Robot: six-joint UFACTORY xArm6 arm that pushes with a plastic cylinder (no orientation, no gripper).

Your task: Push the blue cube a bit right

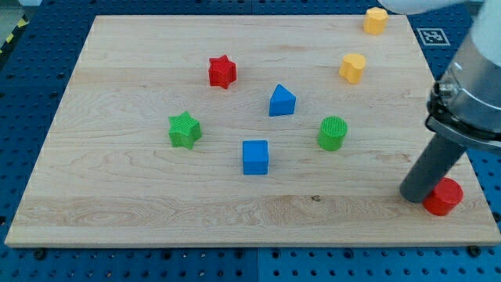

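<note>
We count eight blocks on the worktop point(117, 196): two blue, a cube point(255, 157) and a triangular block point(282, 101); two red, a star point(222, 71) and a cylinder point(446, 197); two green, a star point(185, 129) and a cylinder point(333, 133); and two yellow, one point(353, 68) mid-board, one point(376, 20) at the view's top.

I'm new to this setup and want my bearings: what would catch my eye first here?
Most striking is the big dark rod at the view's right, with my tip resting beside the red cylinder near the board's bottom-right corner. Next come the bright blocks mid-board: the blue cube, far to the left of my tip, with the green cylinder to its right and the blue triangular block above.
</note>
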